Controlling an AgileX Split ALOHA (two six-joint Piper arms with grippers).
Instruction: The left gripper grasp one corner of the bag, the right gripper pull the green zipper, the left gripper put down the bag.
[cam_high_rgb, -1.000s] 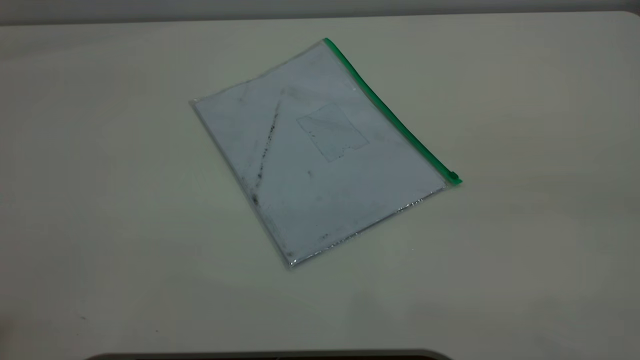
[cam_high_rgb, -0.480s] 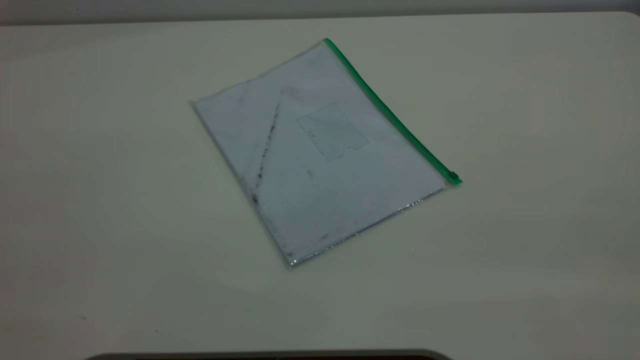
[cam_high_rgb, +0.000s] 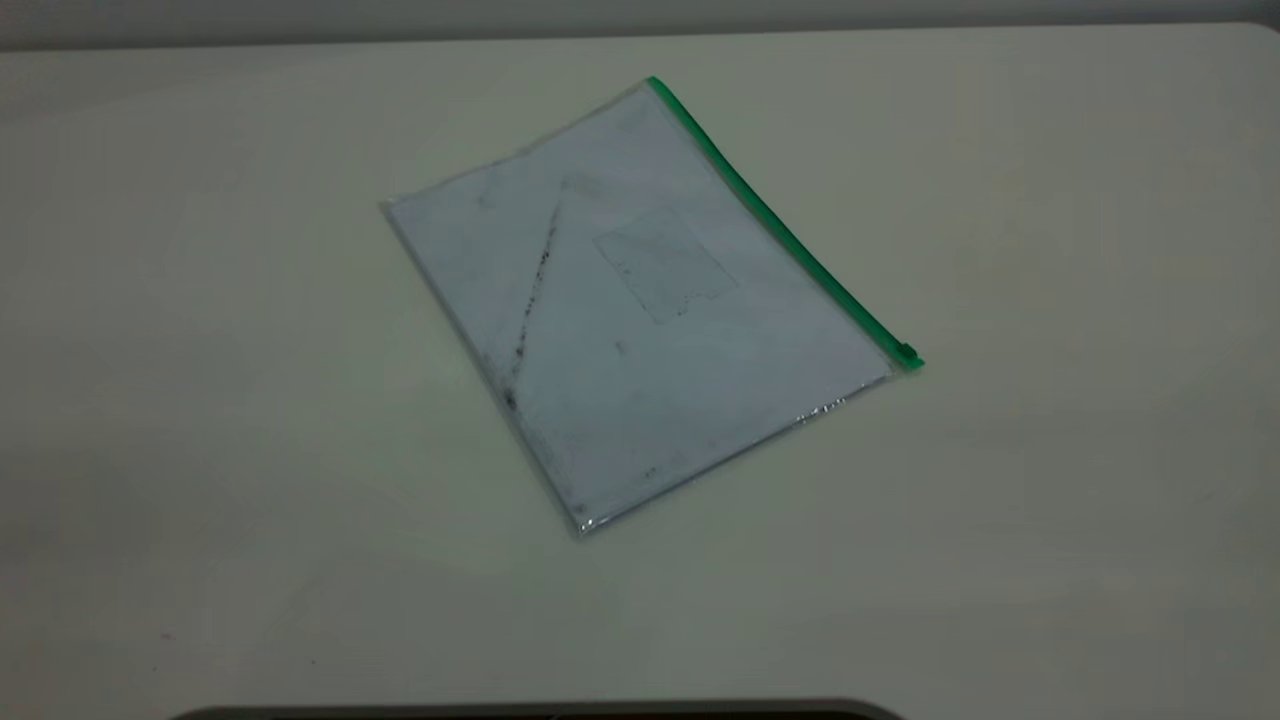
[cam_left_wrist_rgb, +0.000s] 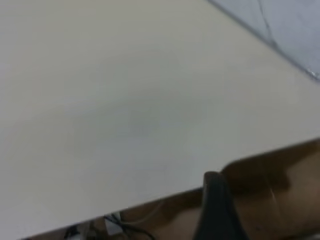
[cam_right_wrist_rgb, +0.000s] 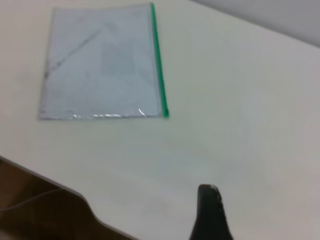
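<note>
Table (cam_high_rgb: 1050, 300) is cream white and plain, with a few tiny dark specks near its front left edge. A dark curved edge (cam_high_rgb: 540, 710) shows at the very near side of the exterior view. Nothing lies on or beside the bag (cam_high_rgb: 640, 310), and no arm is seen in the exterior view.

The bag lies flat on the table, about centre, a bit toward the far side, rotated so its corners point far, near, left and right. Clear plastic pouch with a white sheet inside. A dark diagonal smudge line (cam_high_rgb: 530, 300) runs across its left half. Small card pocket (cam_high_rgb: 665, 262) near the middle. Near-right short edge glints.

The green zipper (cam_high_rgb: 780, 225) runs along the far-right long edge, from the far corner (cam_high_rgb: 652, 82) down to the right corner. Green slider tab (cam_high_rgb: 907, 354) sits at the right end of the strip.

Left gripper (cam_left_wrist_rgb: 216, 210): only one dark finger shows in the left wrist view, over the near table edge, well apart from the bag, whose edge is just visible. Open or closed, cannot tell.

Right gripper (cam_right_wrist_rgb: 212, 212): one dark finger shows in the right wrist view, above the table, well apart from the bag and the slider end. Finger state cannot tell either. Holds nothing visible.
</note>
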